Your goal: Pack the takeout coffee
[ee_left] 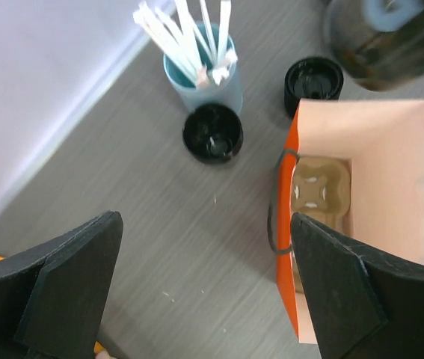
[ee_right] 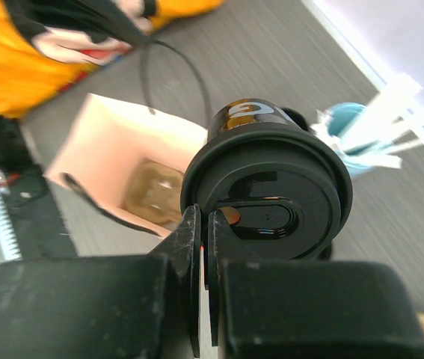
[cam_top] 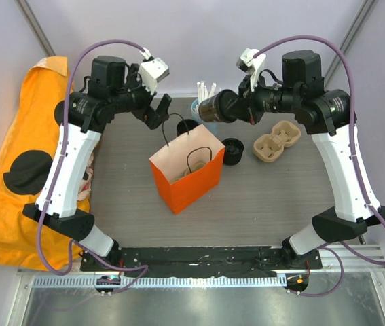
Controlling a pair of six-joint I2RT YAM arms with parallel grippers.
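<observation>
At 1 o'clock from the orange bag [cam_top: 189,180], we see the right gripper [cam_top: 236,105], jaws nearly closed, pinching the lidded coffee cup [cam_top: 214,109] sideways above the table [cam_top: 273,197]. At 11 o'clock the left gripper [cam_top: 157,117] hangs wide open, empty. A cardboard carrier [ee_left: 318,187] sits inside the bag.

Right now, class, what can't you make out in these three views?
1. Cup contents: right wrist view, lid hides them.
2. Cup in left wrist view: blurred, cut by the top edge.
3. Bag bottom: top view, its walls hide most of the carrier inside.
</observation>
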